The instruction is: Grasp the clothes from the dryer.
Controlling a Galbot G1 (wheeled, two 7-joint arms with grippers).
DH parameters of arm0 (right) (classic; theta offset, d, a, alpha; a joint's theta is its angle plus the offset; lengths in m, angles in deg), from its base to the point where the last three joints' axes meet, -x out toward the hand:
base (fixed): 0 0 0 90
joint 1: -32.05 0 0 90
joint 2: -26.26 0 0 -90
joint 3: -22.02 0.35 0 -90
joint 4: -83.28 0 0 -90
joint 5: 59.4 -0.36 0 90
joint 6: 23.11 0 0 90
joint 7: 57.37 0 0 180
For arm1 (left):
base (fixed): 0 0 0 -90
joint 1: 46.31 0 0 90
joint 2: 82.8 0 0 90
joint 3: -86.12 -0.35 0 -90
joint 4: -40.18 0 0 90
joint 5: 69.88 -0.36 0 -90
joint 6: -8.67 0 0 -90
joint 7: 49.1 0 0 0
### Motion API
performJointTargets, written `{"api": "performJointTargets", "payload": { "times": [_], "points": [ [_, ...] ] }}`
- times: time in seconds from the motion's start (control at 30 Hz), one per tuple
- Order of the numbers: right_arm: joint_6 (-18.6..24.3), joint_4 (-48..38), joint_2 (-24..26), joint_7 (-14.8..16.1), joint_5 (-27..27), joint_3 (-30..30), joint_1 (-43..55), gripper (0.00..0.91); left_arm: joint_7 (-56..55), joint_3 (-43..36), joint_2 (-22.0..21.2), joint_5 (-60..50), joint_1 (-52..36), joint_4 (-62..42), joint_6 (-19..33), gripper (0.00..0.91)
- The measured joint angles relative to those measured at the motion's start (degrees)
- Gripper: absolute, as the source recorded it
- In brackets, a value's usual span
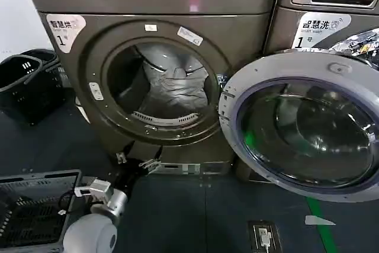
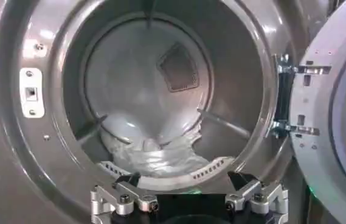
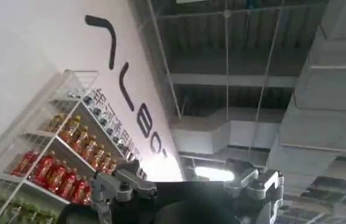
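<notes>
Two machines stand side by side on a dark floor point(image 1: 195, 211): the dryer point(image 1: 160, 57), bronze-grey with a white sticker marked "1", and to its right a similar second machine point(image 1: 331, 10) with its own label. A green stripe point(image 1: 320, 220) runs along the floor at the right, with a small floor socket point(image 1: 262, 236) near it. The left gripper point(image 1: 141, 161) hovers low in front of the dryer, just below the rim of the round porthole, its two fingers spread apart and holding nothing; the left wrist view shows the same pincer point(image 2: 188, 193) released, with the drum straight ahead of it. Beyond the pincer, inside the drum, the clothes point(image 1: 169, 84) lie as a pale, wrinkled heap on the drum's bottom and against its back wall, well apart from the fingertips. The silver-rimmed glass door point(image 1: 302, 125) hangs swung open to the right of the pincer. Left of the pincer sit two dark baskets: one black basket point(image 1: 26, 84) farther back beside the dryer, and a grey slatted basket point(image 1: 35, 211) close by the arm. The right gripper point(image 3: 188, 189) points upward toward a ceiling with ducts and a shelf of bottles point(image 3: 57, 164), its fingers spread and empty.
</notes>
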Motion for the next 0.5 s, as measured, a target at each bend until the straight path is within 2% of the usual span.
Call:
{"api": "performJointTargets", "payload": {
  "times": [0.5],
  "points": [
    [0.2, 0.5, -0.3, 0.0, 0.0, 0.4, -0.6, 0.907, 0.2, -0.6, 0.3, 0.1, -0.1, 0.0, 0.3, 0.907]
  ]
}}
